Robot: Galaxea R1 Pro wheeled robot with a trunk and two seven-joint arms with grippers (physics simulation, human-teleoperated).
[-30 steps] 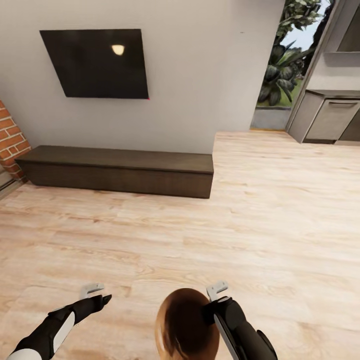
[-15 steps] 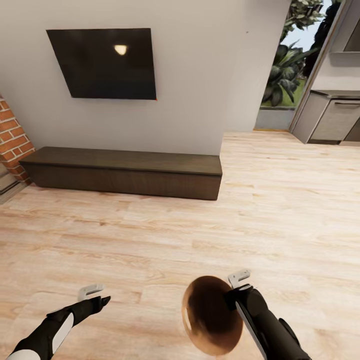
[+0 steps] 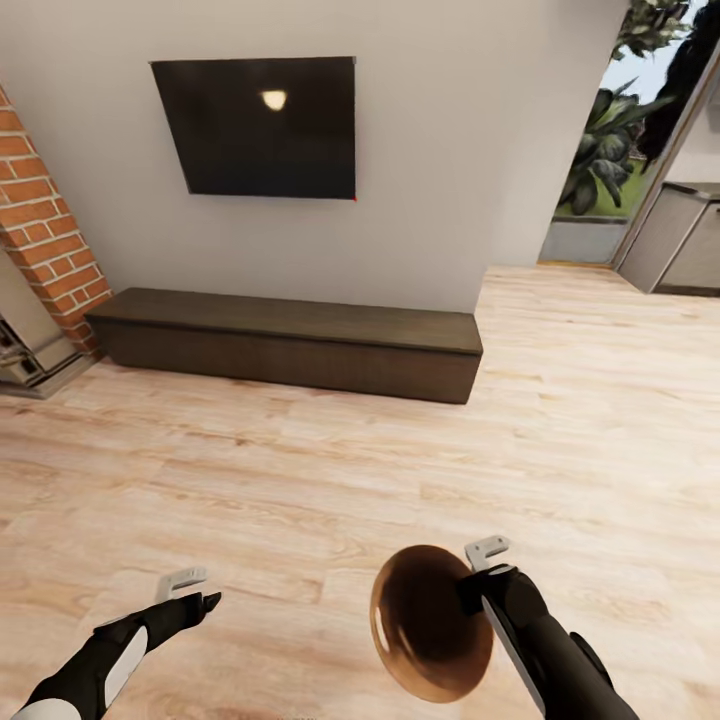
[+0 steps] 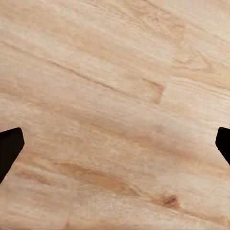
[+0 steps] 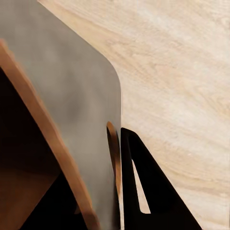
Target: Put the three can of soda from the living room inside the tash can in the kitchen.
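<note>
Right now I'm carrying the tash can (image 3: 430,622) in my right gripper (image 3: 478,580), fingers pinched together on its rim; in the right wrist view the rim's copper edge (image 5: 113,158) sits between the pale wall and my dark finger (image 5: 143,187). The bin hangs tipped, its brown inside turned up toward my head camera, low over the wood floor (image 3: 330,480). My left gripper (image 3: 190,590) is spread wide and holds nothing, with only floorboards between its finger tips (image 4: 9,146) in the left wrist view.

I see no soda cans in any view, so my guess is that I am bringing the bin toward them, or simply travelling with it.

What worries me is the grip. I hold only a thin lip at one side, so the bin's weight levers on that pinch; a sharp turn or stop of the base could let it swing, twist in my fingers, or slip off. Tipped as it is, anything dropped in could roll back out.

Ahead, a long dark bench (image 3: 290,345) runs along the foot of the white wall under a black screen (image 3: 260,125), and a brick wall (image 3: 45,240) stands at the left end. The floor between me and the bench is open, and a wide passage opens past the bench's right end toward grey cabinets (image 3: 685,240).
</note>
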